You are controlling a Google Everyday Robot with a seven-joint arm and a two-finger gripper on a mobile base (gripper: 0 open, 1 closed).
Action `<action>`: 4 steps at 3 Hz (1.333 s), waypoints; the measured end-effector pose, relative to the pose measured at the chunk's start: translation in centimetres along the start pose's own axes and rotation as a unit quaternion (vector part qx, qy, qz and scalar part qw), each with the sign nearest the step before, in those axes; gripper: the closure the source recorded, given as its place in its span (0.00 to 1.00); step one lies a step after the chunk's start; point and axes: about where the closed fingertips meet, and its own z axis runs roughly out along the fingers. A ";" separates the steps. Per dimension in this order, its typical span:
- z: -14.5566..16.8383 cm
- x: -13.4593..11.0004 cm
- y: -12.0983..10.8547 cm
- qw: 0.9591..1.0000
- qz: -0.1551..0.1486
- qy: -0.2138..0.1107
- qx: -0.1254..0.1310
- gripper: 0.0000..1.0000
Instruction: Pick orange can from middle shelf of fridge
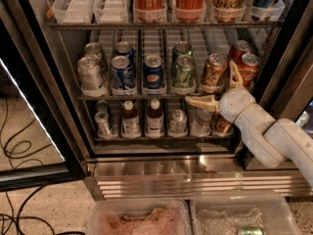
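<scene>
The orange can (213, 70) stands upright on the middle shelf (132, 97) of the fridge (161, 174), fifth lane from the left, between green cans (184, 71) and red cans (248, 66). My gripper (210, 82) is on a white arm that comes in from the lower right. It is open: one cream finger (200, 102) points left just below the shelf edge under the orange can, and the other (235, 76) points up between the orange can and the red cans. It holds nothing.
Silver cans (91, 75) and blue cans (122, 72) fill the shelf's left lanes. The rack below holds brown glass bottles (154, 119) and cans. Large cans (190, 1) stand above. The glass door (29, 131) is open at left. Plastic bins (139, 219) sit in front.
</scene>
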 end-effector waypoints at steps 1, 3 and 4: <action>0.2 -0.5 0.6 0.999 0.033 -0.001 0.015 0.00; 0.8 -0.8 -0.4 0.999 0.022 -0.005 0.023 0.00; 0.8 -0.6 -0.9 1.000 0.015 -0.001 0.027 0.00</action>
